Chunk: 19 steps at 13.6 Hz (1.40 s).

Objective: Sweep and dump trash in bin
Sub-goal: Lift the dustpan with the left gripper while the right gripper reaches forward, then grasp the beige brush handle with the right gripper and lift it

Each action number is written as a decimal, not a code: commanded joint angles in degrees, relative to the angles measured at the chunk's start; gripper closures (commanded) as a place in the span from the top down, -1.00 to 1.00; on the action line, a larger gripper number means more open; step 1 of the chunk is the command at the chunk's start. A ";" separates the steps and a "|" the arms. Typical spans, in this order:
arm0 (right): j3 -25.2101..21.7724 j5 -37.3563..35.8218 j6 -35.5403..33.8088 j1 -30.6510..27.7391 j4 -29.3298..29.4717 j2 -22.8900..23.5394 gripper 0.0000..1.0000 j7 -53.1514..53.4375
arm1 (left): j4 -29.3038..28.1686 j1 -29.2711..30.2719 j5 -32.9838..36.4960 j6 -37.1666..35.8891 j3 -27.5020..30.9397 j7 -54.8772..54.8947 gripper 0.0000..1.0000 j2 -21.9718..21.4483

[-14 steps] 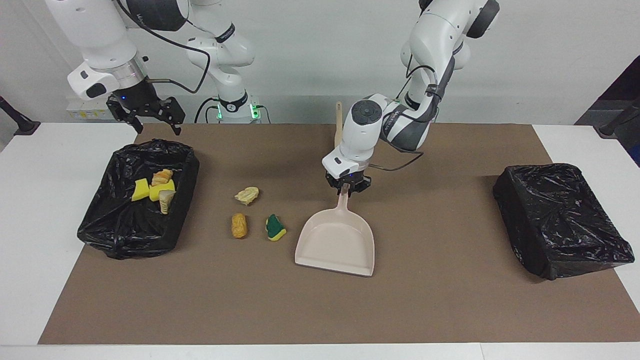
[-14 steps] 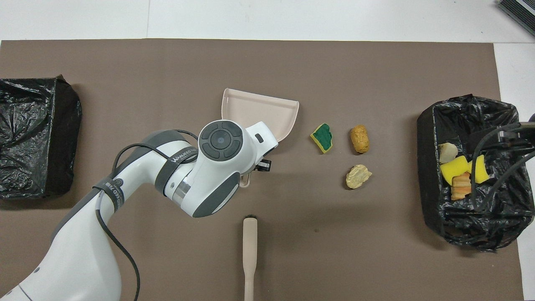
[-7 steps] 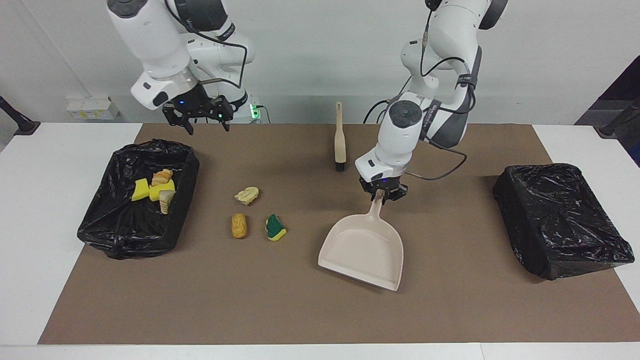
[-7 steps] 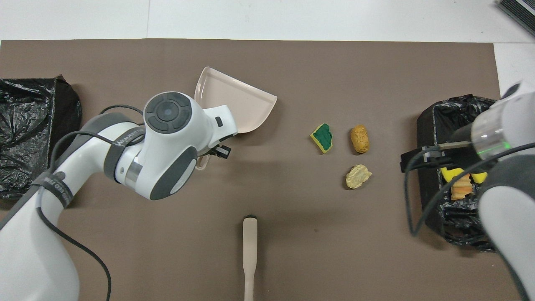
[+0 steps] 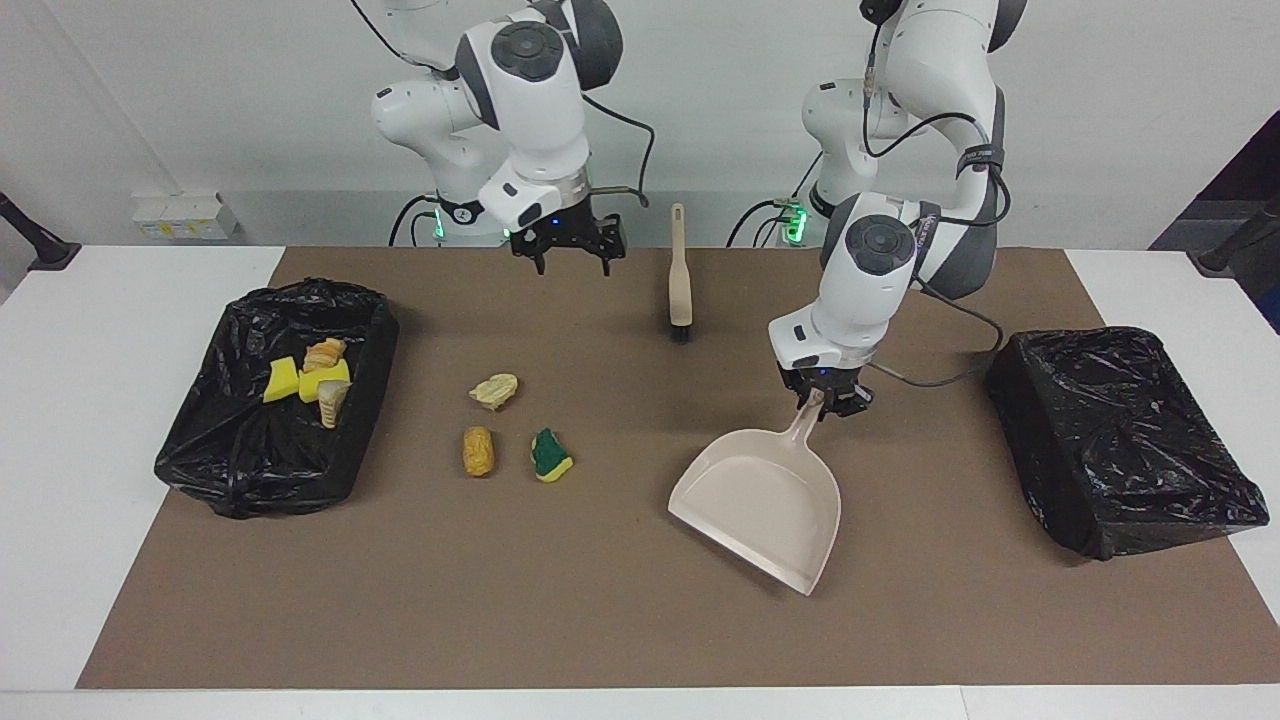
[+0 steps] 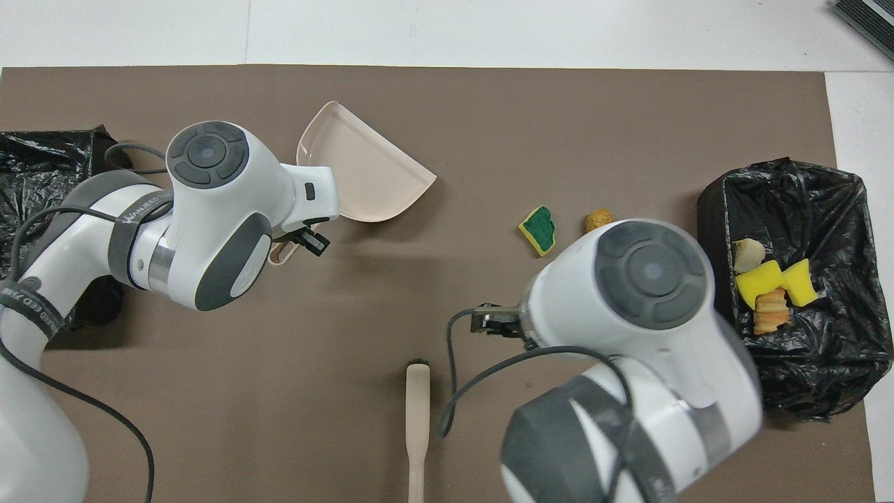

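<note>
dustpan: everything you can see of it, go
The dustpan is beige, smooth plastic by its look: a flat scoop with low side walls, an open lip and a short handle. It is empty. The left tool is shut on the handle, with the open lip turned away from the robots. Nothing else touches it.

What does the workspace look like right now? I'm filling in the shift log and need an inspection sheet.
Surface: brown mat on a white table.
Job's things: three trash pieces loose on the mat: tan lump, orange-brown lump, green-and-yellow sponge. Four pieces lie in the bin at the right arm's end.
Clutter: second lined bin at the left arm's end; brush lying on the mat.
Hands: left hand shut on the dustpan handle; right hand open, over the mat beside the brush.
Cables: black cables run along both arms.
Surroundings: white wall, sockets.
</note>
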 commanded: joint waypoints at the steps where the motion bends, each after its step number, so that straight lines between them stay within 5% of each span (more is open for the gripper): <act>1: -0.48 0.59 4.22 4.29 -3.09 0.42 1.00 7.62 | 1.99 0.08 0.34 -1.90 0.95 7.22 -1.00 0.30; 3: -0.48 0.94 4.40 9.11 -5.37 0.42 1.00 11.13 | 1.99 0.08 1.30 -2.87 1.03 10.74 -1.00 0.21; 7: -0.48 5.58 5.02 15.37 -11.08 0.07 1.00 13.79 | 1.03 -0.27 7.89 -2.61 1.04 35.45 -1.00 -0.23; 15: -0.48 11.66 13.63 23.89 -20.15 1.20 0.87 12.04 | 3.57 -3.61 7.89 -6.03 -1.86 36.17 -1.00 2.75; 19: -0.30 11.75 13.81 26.09 -20.85 2.35 0.44 10.90 | 3.05 -4.14 7.55 -4.98 -2.22 36.08 -1.00 3.46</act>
